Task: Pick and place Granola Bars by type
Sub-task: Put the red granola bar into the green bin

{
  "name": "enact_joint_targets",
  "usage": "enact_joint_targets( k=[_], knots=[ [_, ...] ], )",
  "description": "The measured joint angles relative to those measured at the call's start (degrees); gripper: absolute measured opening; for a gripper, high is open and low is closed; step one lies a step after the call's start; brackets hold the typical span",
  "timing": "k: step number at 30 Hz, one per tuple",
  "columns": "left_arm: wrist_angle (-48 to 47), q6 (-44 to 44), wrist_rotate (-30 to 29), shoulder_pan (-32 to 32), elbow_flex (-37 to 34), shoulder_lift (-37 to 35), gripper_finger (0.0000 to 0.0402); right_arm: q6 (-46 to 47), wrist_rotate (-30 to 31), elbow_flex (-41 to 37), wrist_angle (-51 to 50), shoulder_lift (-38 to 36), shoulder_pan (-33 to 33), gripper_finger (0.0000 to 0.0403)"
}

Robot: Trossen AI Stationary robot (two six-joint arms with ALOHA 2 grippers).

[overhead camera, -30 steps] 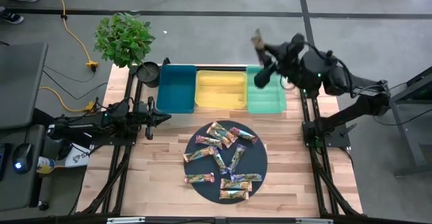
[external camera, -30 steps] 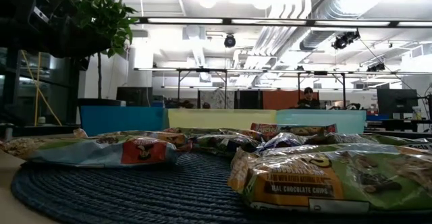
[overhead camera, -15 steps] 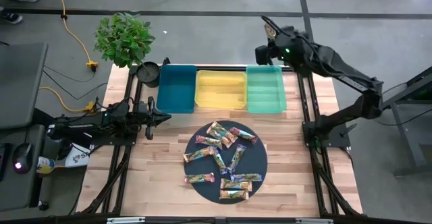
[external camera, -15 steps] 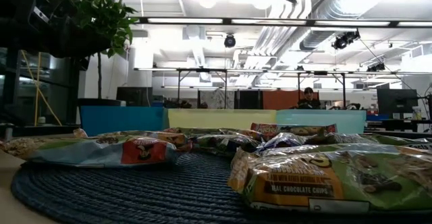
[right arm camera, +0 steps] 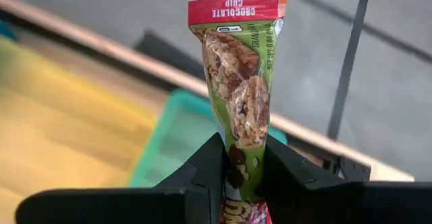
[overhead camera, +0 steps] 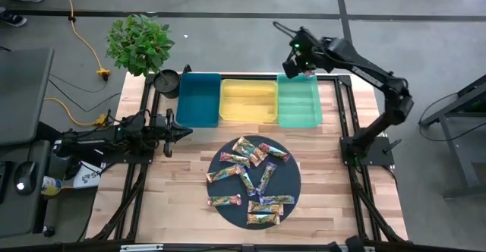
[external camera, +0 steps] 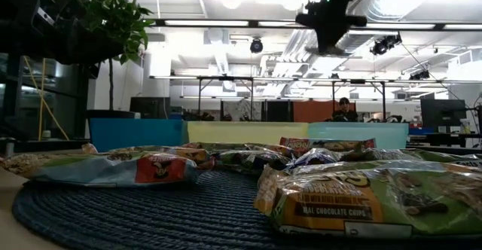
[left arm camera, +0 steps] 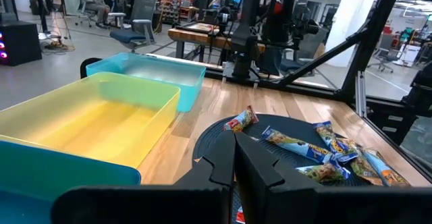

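Wooden tabletop (overhead camera: pixel 182 176) carries a round dark woven mat (overhead camera: pixel 291 184) near its front. Three long bins stand side by side along the far edge: teal (overhead camera: pixel 199 99), yellow (overhead camera: pixel 248 100), green (overhead camera: pixel 299 104).

Right arm reaches across from the right side, high above the far end of the green bin. Its pincer (overhead camera: pixel 295 64) is closed tight on one granola bar (right arm camera: pixel 239 82), pinching the lower part of a green wrapper with a red band reading "chocolate chip"; the bar stands upright out of the fingers (right arm camera: pixel 202 166), over the green bin's far end.

Left arm lies low along the tabletop's left side, its pincer (overhead camera: pixel 181 133) near the teal bin, fingers pressed together and holding nothing.

About ten more bars (overhead camera: pixel 250 177) lie scattered on the mat, some overlapping.
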Motion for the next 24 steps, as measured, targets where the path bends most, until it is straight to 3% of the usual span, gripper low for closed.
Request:
enact_joint_targets(
  k=[6,15,19,24],
  knots=[
    [0.0,0.0,0.0,0.0,0.0,0.0,0.0007,-1.5,-3.1,0.0,-2.4,4.1,0.2,0.0074],
    [0.0,0.0,0.0,0.0,0.0,0.0,0.0007,-2.0,-4.5,-1.3,-2.3,4.2,0.5,0.0074],
    [0.0,0.0,0.0,0.0,0.0,0.0,0.0007,-1.9,-6.2,-10.2,0.6,1.7,0.5,0.0074],
    [0.0,0.0,0.0,0.0,0.0,0.0,0.0007,-1.5,-9.7,-26.3,13.2,-6.5,0.9,0.0074]
  ],
)
